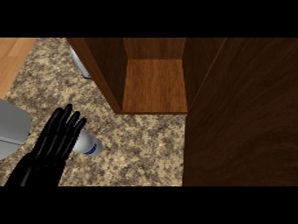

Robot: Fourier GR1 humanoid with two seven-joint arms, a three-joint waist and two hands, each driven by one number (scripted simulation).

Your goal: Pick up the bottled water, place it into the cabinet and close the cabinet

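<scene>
**Bottle on table beside left hand, cabinet open**

Bottle (88,145): in the head view it lies on its side on the speckled stone table (144,144), at the lower left of the view. Only part of it is visible: a white body with a blue label band, protruding to the right from behind the fingers of the left hand (56,140). The rest of the bottle is hidden by that hand.

Left hand: black, entering from the lower left edge, with fingers straight and held close together, pointing up and slightly right. The fingers are extended, not curled round the bottle. The hand overlaps the bottle's left portion; whether it touches the bottle cannot be determined from this view.

Right hand: not visible.

Cabinet (154,74): dark wood, positioned at upper centre, well apart from the bottle. Its interior is exposed, showing a lighter wooden bottom shelf with nothing resting on it. The cabinet door (251,113) stands open and fills the right side of the view as a large dark panel.

Other items: a grey object (3,127) occupies the left edge just beside the left hand. A strip of light wood surface (3,61) is visible at the upper left.
</scene>
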